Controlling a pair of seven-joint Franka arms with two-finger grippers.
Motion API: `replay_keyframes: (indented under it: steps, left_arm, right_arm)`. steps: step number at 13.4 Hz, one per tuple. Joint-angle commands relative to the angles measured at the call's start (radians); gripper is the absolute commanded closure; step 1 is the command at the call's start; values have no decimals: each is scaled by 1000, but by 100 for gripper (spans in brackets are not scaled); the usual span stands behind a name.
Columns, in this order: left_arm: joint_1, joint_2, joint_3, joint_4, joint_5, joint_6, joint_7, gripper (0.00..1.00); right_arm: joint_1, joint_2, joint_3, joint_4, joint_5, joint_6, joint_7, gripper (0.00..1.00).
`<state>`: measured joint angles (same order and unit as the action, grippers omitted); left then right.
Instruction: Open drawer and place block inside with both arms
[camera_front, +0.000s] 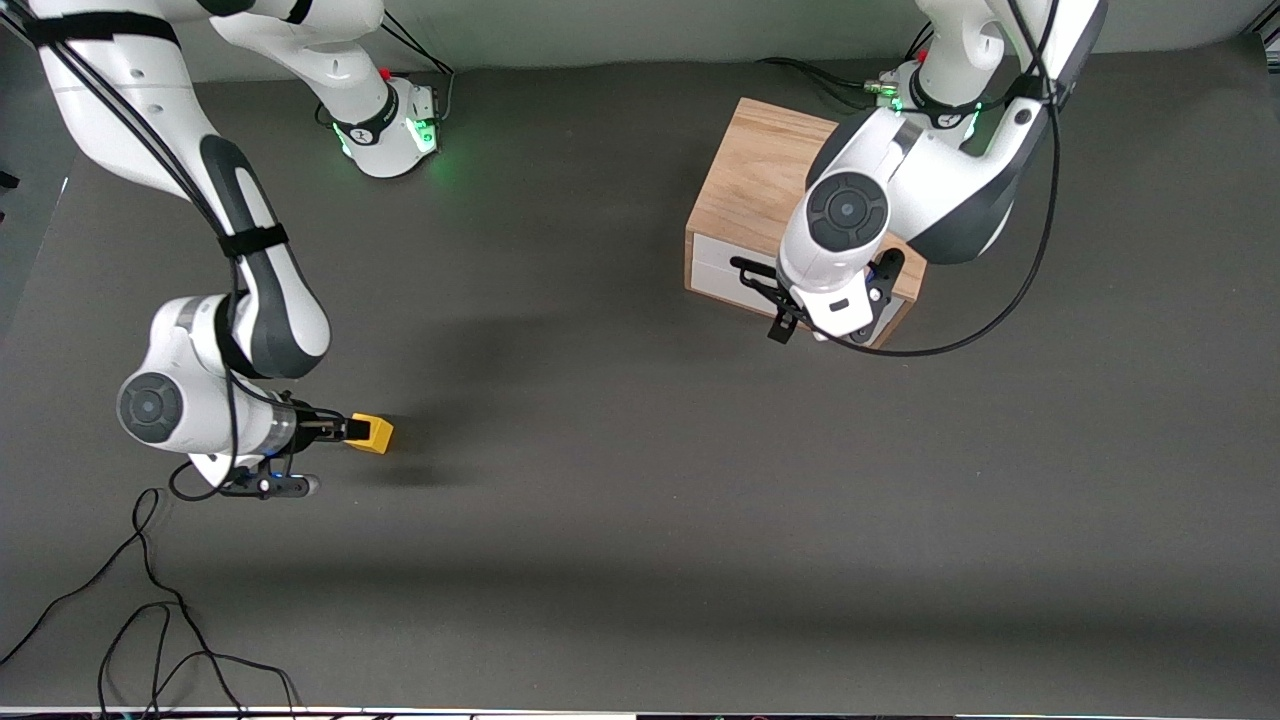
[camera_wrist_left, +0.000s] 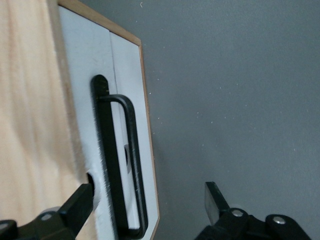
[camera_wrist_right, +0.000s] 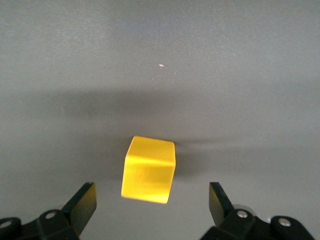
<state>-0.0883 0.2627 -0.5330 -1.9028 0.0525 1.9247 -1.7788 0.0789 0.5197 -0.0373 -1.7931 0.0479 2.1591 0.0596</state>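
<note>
Left claw (camera_wrist_left: 150, 210) spread wide around drawer (camera_front: 725, 268) handle (camera_wrist_left: 122, 165), drawer shut; right claw (camera_wrist_right: 152, 202) spread wide at block (camera_wrist_right: 149, 169) on bench (camera_front: 640, 520).

Even, diffuse light from above leaves the dark tabletop (camera_front: 640, 560) matte, with no glare and only soft, broad shadows under both arms. Green lamps glow at the arm bases. In the wrist views the block (camera_wrist_right: 149, 170) and the near wooden box (camera_wrist_left: 30, 125) look slightly soft.
</note>
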Motion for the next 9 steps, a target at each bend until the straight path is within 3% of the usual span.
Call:
replay_keyframes:
  steps: [1, 9]
  left_arm:
    - [-2, 46, -7, -5, 36, 46, -60, 0]
    - [-8, 124, -7, -5, 72, 66, -65, 0]
  right_arm:
    - [6, 54, -4, 4, 10, 56, 25, 0]
    - [75, 117, -9, 8, 10, 71, 151, 0]
